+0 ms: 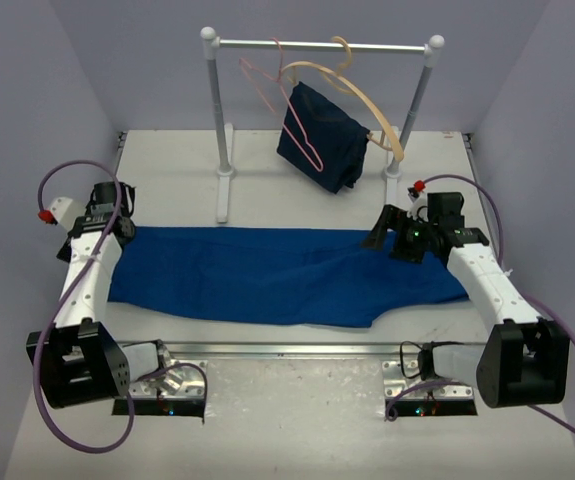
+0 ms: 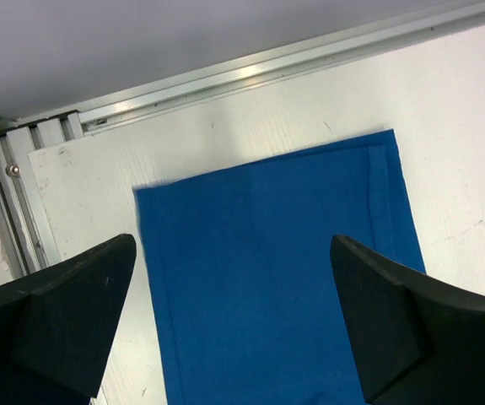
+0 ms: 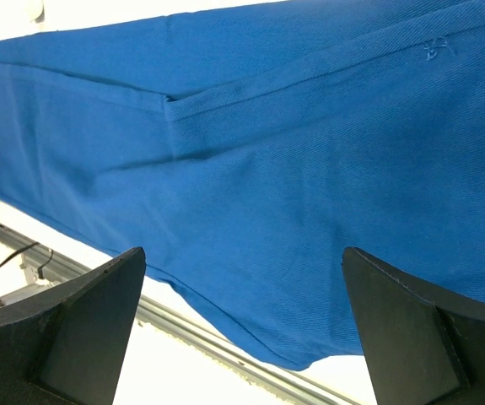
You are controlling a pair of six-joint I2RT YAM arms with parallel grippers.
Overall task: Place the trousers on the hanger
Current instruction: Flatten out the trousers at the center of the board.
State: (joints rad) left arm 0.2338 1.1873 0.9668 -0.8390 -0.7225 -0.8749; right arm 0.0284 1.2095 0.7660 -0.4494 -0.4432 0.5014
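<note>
The trousers (image 1: pixel 277 275) are laid out flat on the white worktop (image 1: pixel 267 190). They are spread from the left side to the right side, in front of both arms. They are big and bright blue.

The left pincer (image 1: pixel 117 222) is seen at the left end of the trousers. In the left wrist view, the left pincer (image 2: pixel 232 253) is held open wide above the cloth. One straight end of the trousers (image 2: pixel 276 278) is seen below it, with a stitched edge along the right side. Nothing is gripped between the two black fingers (image 2: pixel 73 312).

The right pincer (image 1: pixel 382 235) is seen over the right part of the trousers, near their far edge. In the right wrist view, the right pincer (image 3: pixel 244 257) is also held open wide. The blue cloth (image 3: pixel 250 152) is seen close below it, with a seam running across. Nothing is gripped there either.

At the back of the worktop, a rail (image 1: pixel 322 45) is held up on two white posts. The hanger (image 1: pixel 279 80), made of thin pink wire, is hung on this rail by its hook. No trousers are hung on it. Beside it, a pale wooden hanger (image 1: pixel 367 100) is hung, and a small dark navy garment (image 1: pixel 322 140) is draped over that one.
</note>
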